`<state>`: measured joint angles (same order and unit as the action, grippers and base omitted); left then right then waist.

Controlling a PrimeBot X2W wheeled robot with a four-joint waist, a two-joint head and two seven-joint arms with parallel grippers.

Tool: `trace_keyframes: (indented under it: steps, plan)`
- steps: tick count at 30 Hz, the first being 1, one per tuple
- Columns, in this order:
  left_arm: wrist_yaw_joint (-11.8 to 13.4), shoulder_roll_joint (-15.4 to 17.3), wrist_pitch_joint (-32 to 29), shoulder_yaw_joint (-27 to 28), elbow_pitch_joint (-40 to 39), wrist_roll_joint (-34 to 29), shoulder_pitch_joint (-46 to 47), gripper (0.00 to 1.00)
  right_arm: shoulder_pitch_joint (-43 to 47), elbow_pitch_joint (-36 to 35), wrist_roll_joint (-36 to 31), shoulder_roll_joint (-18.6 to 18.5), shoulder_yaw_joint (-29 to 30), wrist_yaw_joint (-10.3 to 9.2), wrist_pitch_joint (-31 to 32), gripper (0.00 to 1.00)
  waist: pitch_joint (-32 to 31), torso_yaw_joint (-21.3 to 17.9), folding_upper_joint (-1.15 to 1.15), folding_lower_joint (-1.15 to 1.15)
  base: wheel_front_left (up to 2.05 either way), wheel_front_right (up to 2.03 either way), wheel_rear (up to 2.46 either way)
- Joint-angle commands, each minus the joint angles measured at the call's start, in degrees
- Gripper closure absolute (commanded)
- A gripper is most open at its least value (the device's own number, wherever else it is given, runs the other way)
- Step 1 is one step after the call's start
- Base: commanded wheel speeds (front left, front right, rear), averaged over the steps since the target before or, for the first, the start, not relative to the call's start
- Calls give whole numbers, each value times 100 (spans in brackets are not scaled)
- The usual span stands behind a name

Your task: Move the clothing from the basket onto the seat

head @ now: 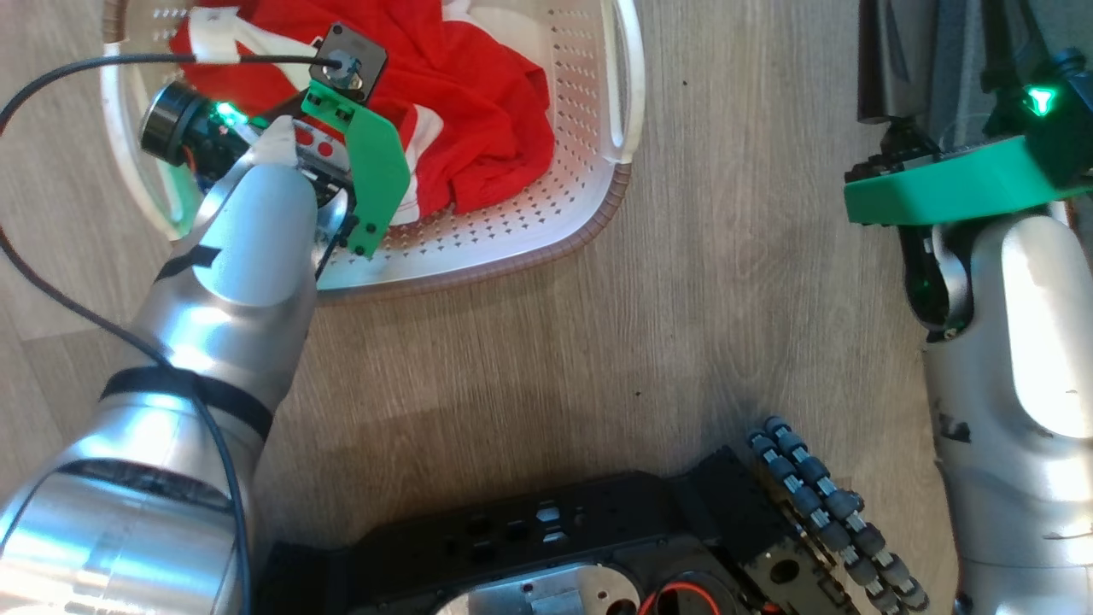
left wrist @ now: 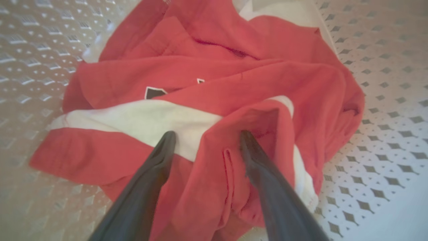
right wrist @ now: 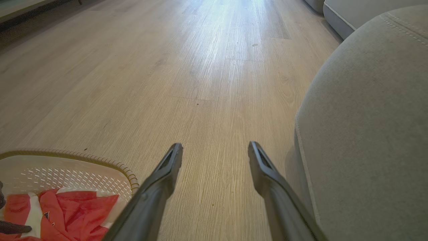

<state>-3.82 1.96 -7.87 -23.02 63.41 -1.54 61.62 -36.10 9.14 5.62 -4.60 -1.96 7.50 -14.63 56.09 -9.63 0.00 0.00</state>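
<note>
The clothing, bright red with white stripes, lies crumpled in the cream perforated basket. My left gripper is down inside the basket, open. Its two dark fingertips rest on the cloth, with a raised red fold between them. In the head view my left wrist hangs over the clothing and hides the fingers. My right gripper is open and holds nothing, hovering over bare floor. The grey seat is just to its right; the basket and clothing are at its lower left.
Pale wood-plank floor lies between the basket and the seat. My own dark base with a roller wheel sits at the bottom of the head view. A black cable loops from my left wrist over the basket's left rim.
</note>
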Motion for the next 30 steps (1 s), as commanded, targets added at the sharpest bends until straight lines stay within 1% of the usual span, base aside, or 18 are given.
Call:
trace_keyframes:
  steps: [1, 6, 12, 13, 14, 15, 17, 20, 26, 30]
  plan:
    - [59, 134, -20, 19, -19, -68, -21, 0, 100, -159, 54, 88, -100, -1, -37, 0, 22, -24, 0, 0, 0, 0, 0]
    - [53, 213, -235, -90, 428, -123, 156, 0, 24, -176, 113, 123, -175, -1, -37, 0, 97, -143, 0, 0, 0, 0, 0]
    - [-44, 252, -405, -104, 742, -22, 244, 0, 16, -163, 178, 147, -182, -1, -37, 0, 145, -295, 0, 0, 0, 0, 0]
    - [-66, 248, -382, -112, 760, -5, 249, 40, 26, -160, 187, 149, -163, -1, -37, 0, 144, -306, 0, 0, 0, 0, 0]
    - [-92, 237, -346, -111, 772, 29, 248, 98, 36, -151, 193, 152, -146, -1, -37, 0, 130, -308, 0, 0, 0, 0, 0]
    - [-121, 219, -318, -118, 783, 60, 242, 100, 52, -138, 190, 153, -127, -1, -37, 0, 100, -299, 0, 0, 0, 0, 0]
    - [-182, 176, -212, -139, 777, 136, 223, 100, 100, -103, 175, 156, -78, -1, -37, 0, 2, -255, 0, 0, 0, 0, 0]
    - [-233, 124, 97, -147, 675, 294, 153, 100, 191, -49, 155, 157, -2, -1, -37, 0, -247, -142, 0, 0, 0, 0, 0]
    - [-276, 95, 847, -127, 420, 703, -211, 100, 524, 29, 93, 86, 197, -1, -37, 0, -1066, 211, 0, 0, 0, 0, 0]
    - [-229, 94, 1411, -18, 251, 1043, -560, 100, 794, 119, 70, 20, 234, -1, -37, 0, -1730, 422, 0, 0, 0, 0, 0]
